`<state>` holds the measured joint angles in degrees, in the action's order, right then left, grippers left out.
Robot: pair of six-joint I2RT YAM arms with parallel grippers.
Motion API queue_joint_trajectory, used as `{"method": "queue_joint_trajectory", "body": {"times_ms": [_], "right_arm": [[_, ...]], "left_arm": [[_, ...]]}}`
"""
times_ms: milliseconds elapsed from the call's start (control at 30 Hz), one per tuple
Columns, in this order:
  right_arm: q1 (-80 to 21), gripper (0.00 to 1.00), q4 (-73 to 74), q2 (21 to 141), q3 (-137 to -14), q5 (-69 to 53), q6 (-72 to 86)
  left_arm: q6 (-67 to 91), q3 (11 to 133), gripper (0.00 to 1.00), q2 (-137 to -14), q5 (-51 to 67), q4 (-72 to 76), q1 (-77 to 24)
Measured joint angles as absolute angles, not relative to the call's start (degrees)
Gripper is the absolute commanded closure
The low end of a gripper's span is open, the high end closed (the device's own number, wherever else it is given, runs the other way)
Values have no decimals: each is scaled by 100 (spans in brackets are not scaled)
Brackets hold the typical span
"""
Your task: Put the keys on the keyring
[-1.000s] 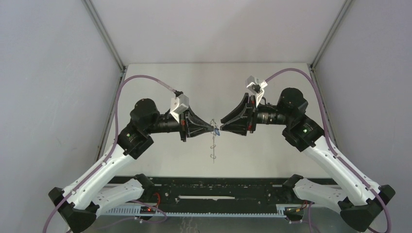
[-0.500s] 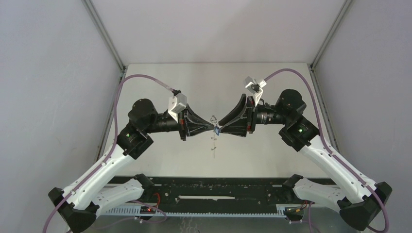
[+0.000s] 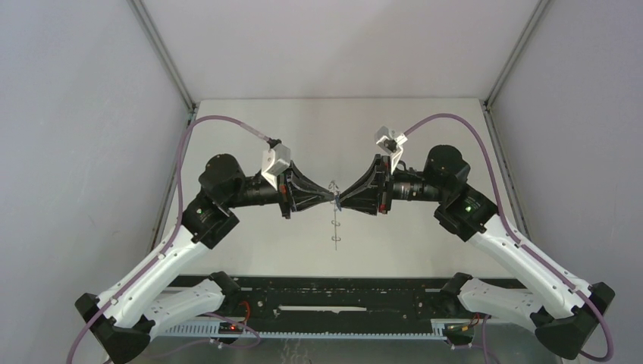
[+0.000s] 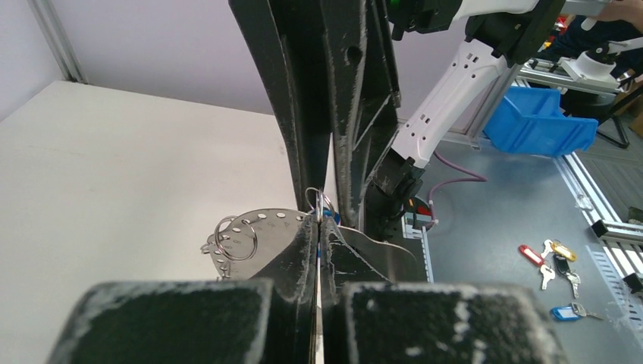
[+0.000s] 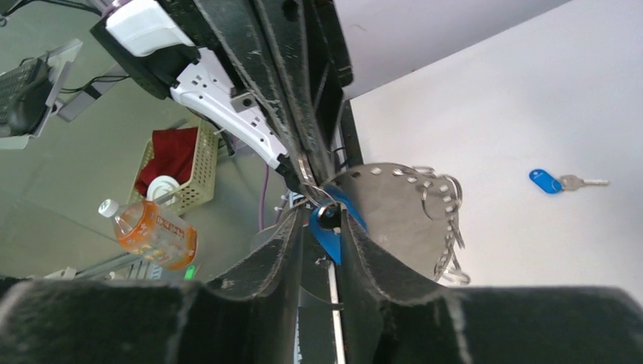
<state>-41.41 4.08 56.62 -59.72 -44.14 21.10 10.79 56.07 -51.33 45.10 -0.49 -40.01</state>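
Left gripper (image 4: pixel 319 221): is being pressed shut on the rim of the keyring (image 5: pixel 402 208), with the fingers together and the metal pinched at their tips.
Right gripper (image 5: pixel 322 220): is being closed around the blue tag of one key (image 5: pixel 324 241), tip to tip with the left fingers (the key's metal end is too hidden to make out).
Keyring: is being hung edge-down below both sets of fingertips, apart from the table (image 5: pixel 531 91).
Second key (image 5: pixel 547 181): is being left flat on the table, to the left of the right gripper and well apart from both.
Keyring handling: it is being judged light, thin and stiff, with slick metal faces. Hung from one point, it is likely to swing. The loops (image 5: pixel 453 203) look springy and easily tangled.
Key handling: it is being judged tiny and very light. The tag is the only part broad enough to grip, and its smooth plastic may pivot between the pads.
Where to hold: the rim is best taken just beside the chosen loop, so that the loop is steadied. The tag is best taken at the end away from the metal.
Room: open air is being left under and to either side of the wrists. The walls (image 3: pixel 76 152) are well apart from both arms.
Tight spot: almost no gap is being left between the two tips, so only small, slow moves are being advised there.
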Motion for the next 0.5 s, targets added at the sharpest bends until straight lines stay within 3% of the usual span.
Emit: {"method": "queue_joint_trajectory", "body": {"times_ms": [333, 500], "right_arm": [[-4187, 99, 556, 5651, -5972, -4097, 1929], [-4200, 100, 672, 5537, -5972, -3966, 1841]], "left_arm": [[1160, 5682, 100, -5133, 4491, -54, -4001], [1160, 5682, 100, -5131, 4464, -49, -4001]]}}
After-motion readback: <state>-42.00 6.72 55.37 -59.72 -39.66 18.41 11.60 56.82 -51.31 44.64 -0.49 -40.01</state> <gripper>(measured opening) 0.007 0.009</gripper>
